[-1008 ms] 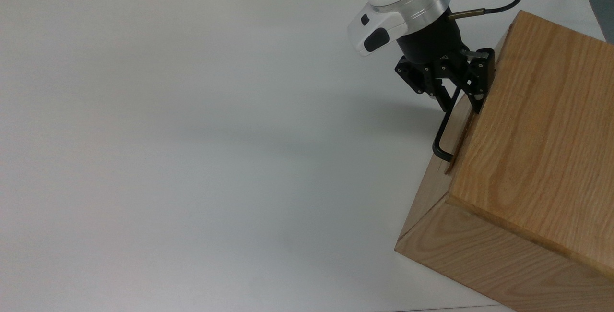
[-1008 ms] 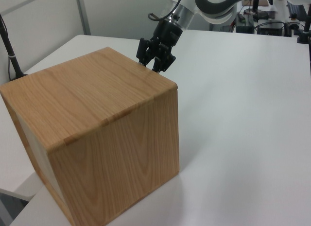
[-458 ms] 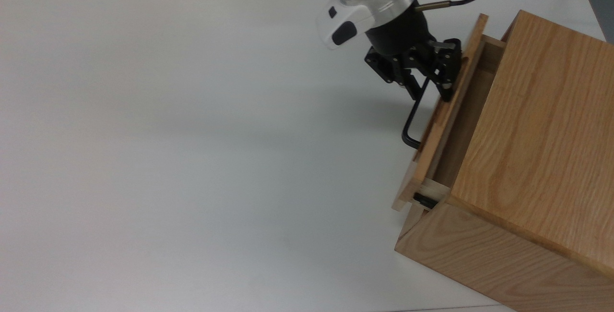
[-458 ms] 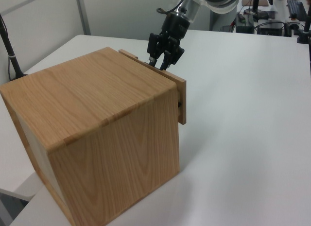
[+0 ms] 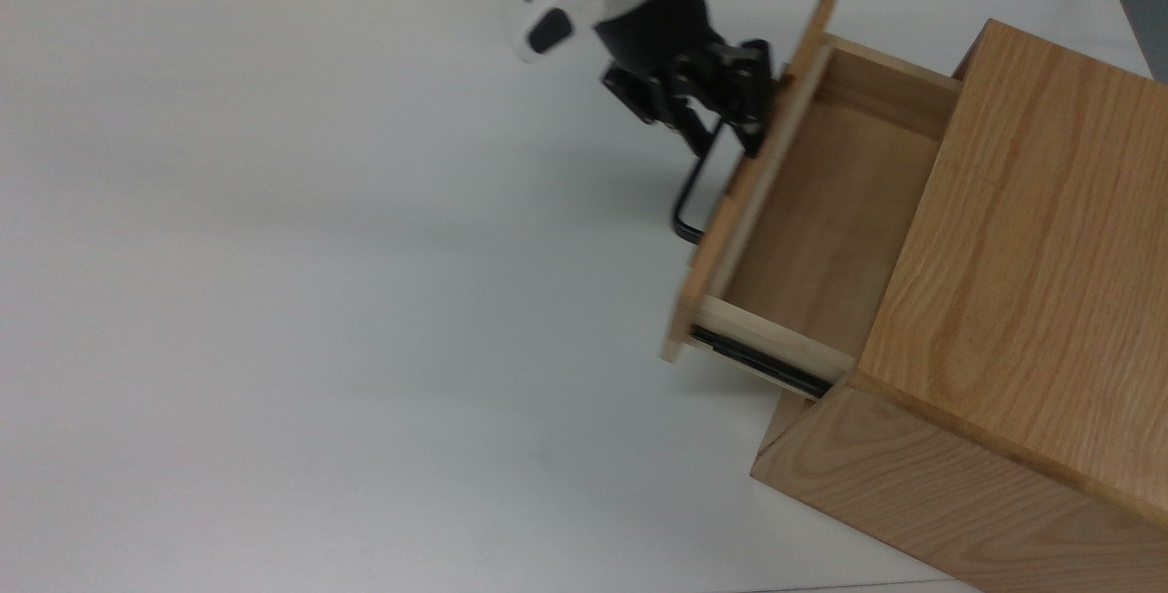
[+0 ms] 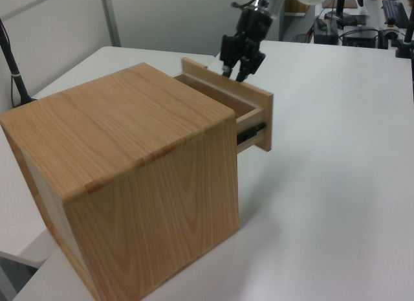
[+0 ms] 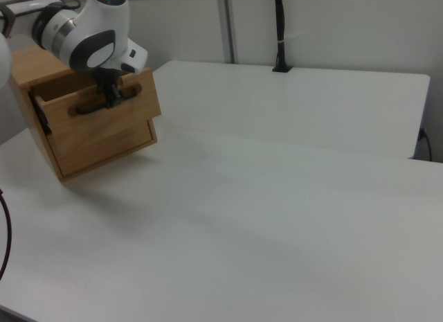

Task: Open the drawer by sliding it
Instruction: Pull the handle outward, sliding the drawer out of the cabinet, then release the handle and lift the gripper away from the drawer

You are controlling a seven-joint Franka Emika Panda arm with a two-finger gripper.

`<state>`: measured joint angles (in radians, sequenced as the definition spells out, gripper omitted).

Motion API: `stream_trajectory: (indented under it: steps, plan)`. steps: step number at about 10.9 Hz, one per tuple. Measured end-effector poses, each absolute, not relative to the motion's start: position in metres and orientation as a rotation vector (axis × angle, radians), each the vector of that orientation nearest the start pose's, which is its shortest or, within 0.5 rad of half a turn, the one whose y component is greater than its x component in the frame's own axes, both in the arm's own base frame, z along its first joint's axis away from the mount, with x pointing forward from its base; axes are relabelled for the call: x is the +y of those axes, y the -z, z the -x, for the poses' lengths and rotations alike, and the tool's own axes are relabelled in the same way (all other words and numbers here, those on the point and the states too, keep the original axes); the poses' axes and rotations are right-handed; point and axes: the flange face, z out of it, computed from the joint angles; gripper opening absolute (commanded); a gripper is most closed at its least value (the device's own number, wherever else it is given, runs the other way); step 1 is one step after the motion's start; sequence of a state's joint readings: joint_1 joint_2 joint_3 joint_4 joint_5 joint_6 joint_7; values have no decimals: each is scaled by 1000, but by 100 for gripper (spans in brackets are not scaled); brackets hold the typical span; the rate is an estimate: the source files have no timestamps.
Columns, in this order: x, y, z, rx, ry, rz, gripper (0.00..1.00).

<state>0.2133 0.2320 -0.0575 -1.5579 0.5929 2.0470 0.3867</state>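
The gripper (image 5: 725,132) appears pinched on the handle (image 5: 698,187) near its middle, the drawer (image 5: 803,210) lying just behind it, half out of the cabinet (image 5: 1031,237), its slide running straight back from the gripper.

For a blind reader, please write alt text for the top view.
A black gripper grips the black handle of a wooden drawer, pulled well out of its cabinet on a white table.
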Motion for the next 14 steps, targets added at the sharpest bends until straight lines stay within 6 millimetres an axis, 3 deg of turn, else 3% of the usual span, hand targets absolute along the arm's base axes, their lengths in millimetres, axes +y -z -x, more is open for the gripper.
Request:
stream_trajectory:
  steps: [3, 7, 8, 9, 11, 12, 14]
  plan:
    - [78, -547, -629, 536, 69, 2515, 0]
    - [42, -546, -614, 529, 28, 2529, 0]
    - [31, -546, -611, 527, 11, 2532, 9]
    - [28, -546, -609, 519, 3, 2533, 39]
    - [27, -546, -609, 522, 3, 2533, 90]
    - [26, -545, -609, 523, 1, 2534, 100]
    - [20, -536, -606, 535, -40, 2538, 100]
